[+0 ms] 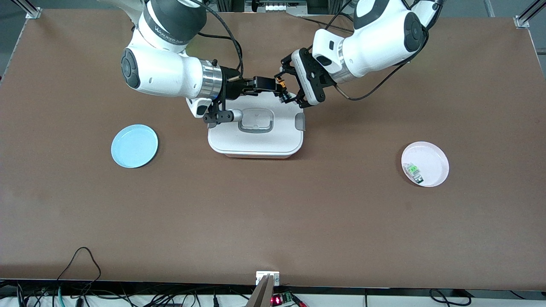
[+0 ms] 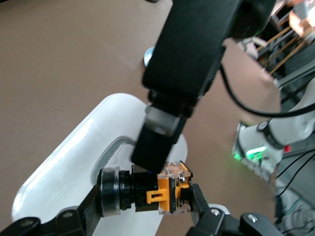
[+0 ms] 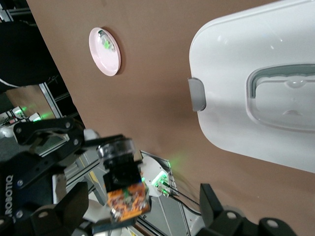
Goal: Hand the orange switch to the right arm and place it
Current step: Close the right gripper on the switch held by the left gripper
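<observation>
Orange switch: small black-and-orange electrical switch (image 1: pixel 280 86) was up in the air over the white lidded box (image 1: pixel 256 135), between the two hands.
Left hand: wide black two-finger hand (image 2: pixel 147 196) was clamped on the switch (image 2: pixel 160 191), fingers (image 2: pixel 199 204) pressing its two ends.
Right hand: slim black two-finger hand (image 1: pixel 277 86) was nearing the switch from the right arm's end; its fingers were wide open. Its fingers had not yet closed on the part.
Blue plate: round light-blue plate (image 1: pixel 134 146) sat on the brown table (image 1: pixel 273 221) toward the right arm's end.
Pink plate: round pink plate (image 1: pixel 433 160) sat toward the left arm's end, holding a small clear-and-green part (image 1: pixel 413 171).
</observation>
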